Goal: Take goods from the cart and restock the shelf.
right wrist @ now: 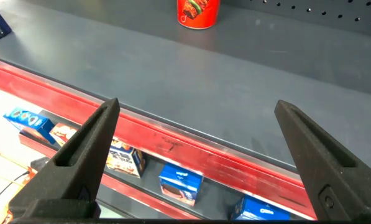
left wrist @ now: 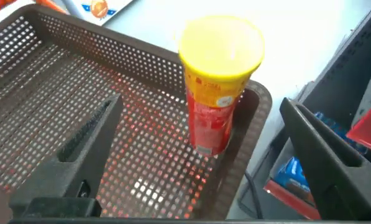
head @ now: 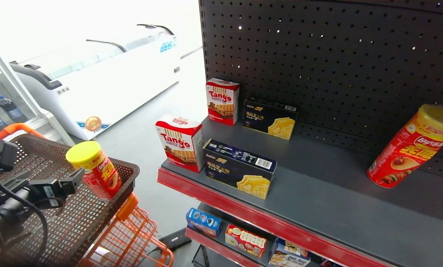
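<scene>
So left hand [left wrist: 198, 107] sits spread apart right by the chip can [left wrist: 219, 93] in the cart [left wrist: 110, 40], right hand [right wrist: 196, 106] spread apart above the shelf [right wrist: 235, 74].

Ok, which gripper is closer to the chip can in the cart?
Left. The left gripper is open just before the chip can in the cart; the right gripper faces the shelf, well away.

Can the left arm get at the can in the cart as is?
Probably yes: the left gripper is open, the can stands upright in the basket just ahead, and nothing lies between them.
</scene>
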